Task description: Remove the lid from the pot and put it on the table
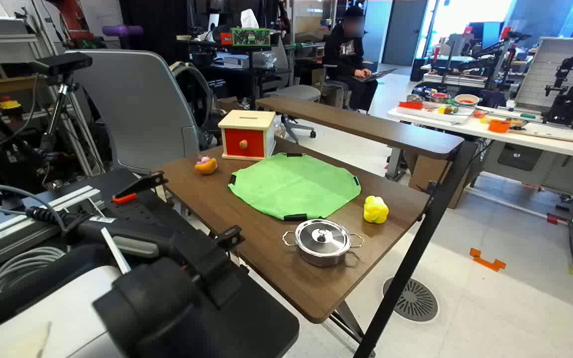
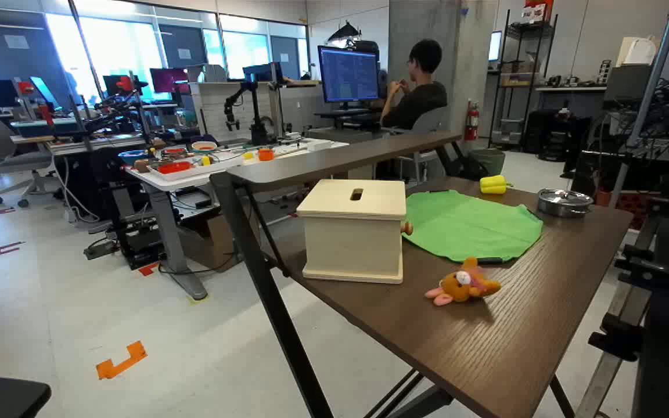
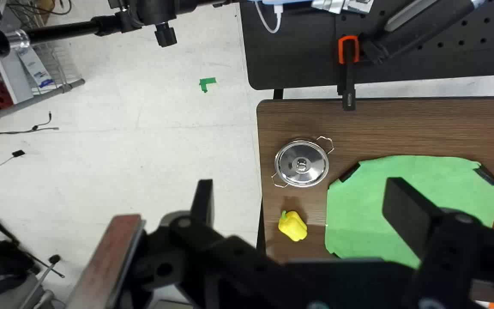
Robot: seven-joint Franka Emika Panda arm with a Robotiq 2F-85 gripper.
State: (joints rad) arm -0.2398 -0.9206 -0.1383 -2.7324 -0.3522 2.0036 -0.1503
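Note:
The shiny silver lid [image 1: 322, 235] with its central knob sits on the small steel pot [image 1: 320, 259], which has wire handles. The pot stands near a corner of the dark brown table [image 1: 276, 263]. In an exterior view the lid [image 2: 567, 195] also lies on the pot [image 2: 562, 209] on the table [image 2: 520, 337]. In the wrist view I look down on the lid [image 3: 302, 165] near the table's edge. My gripper [image 3: 300, 182] is open and empty, with its fingers wide apart, apparently well above the table [image 3: 380, 128]. The gripper does not show in either exterior view.
A yellow pepper [image 1: 376, 210] and a green cloth [image 1: 296, 186] lie near the pot. A red-and-wood box [image 1: 247, 136] and an orange plush toy [image 2: 463, 284] are at the far end. A raised shelf [image 1: 366, 127] runs along one side. A clamp [image 3: 349, 77] grips a black bench.

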